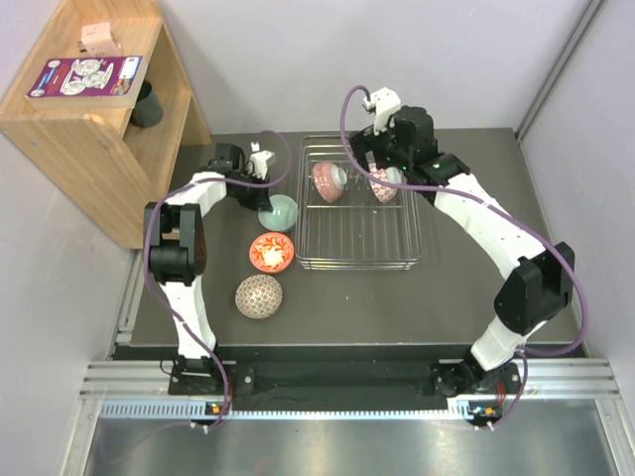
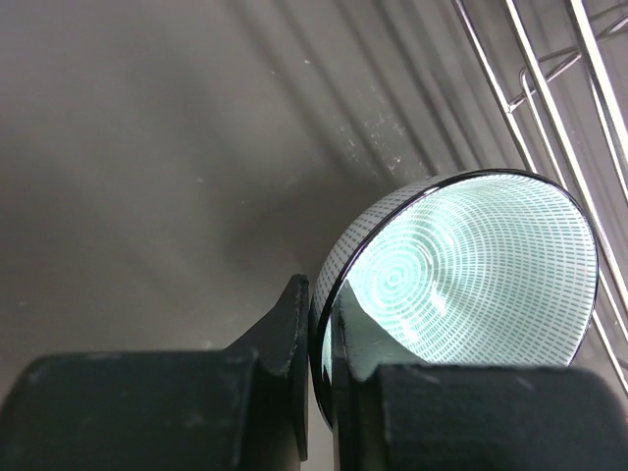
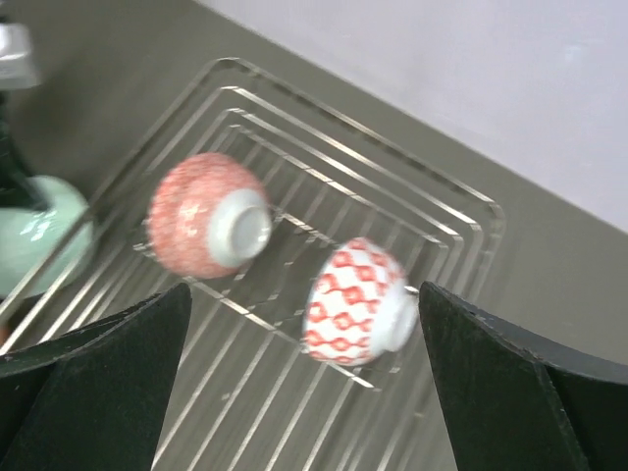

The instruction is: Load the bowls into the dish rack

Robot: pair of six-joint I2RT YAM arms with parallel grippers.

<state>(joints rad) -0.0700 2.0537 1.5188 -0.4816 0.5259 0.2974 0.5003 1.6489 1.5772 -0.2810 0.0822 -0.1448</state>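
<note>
The mint green bowl (image 1: 281, 213) sits on the dark table just left of the dish rack (image 1: 357, 253). My left gripper (image 1: 266, 195) is shut on its rim. In the left wrist view one finger lies inside the mint bowl (image 2: 471, 265) and the other outside, with the gripper (image 2: 319, 294) pinching the wall. Two red-patterned bowls (image 1: 328, 181) (image 1: 384, 184) lie on their sides in the rack. My right gripper (image 3: 304, 287) hangs open above the red-and-white bowl (image 3: 353, 299), holding nothing. The red-orange floral bowl (image 1: 271, 252) and the beige mesh bowl (image 1: 258, 296) rest on the table.
A wooden shelf (image 1: 89, 129) stands at the back left with a dark cup (image 1: 147, 104) inside it. The rack's wires (image 2: 549, 118) run close by the mint bowl's right side. Walls close off the back and right of the table.
</note>
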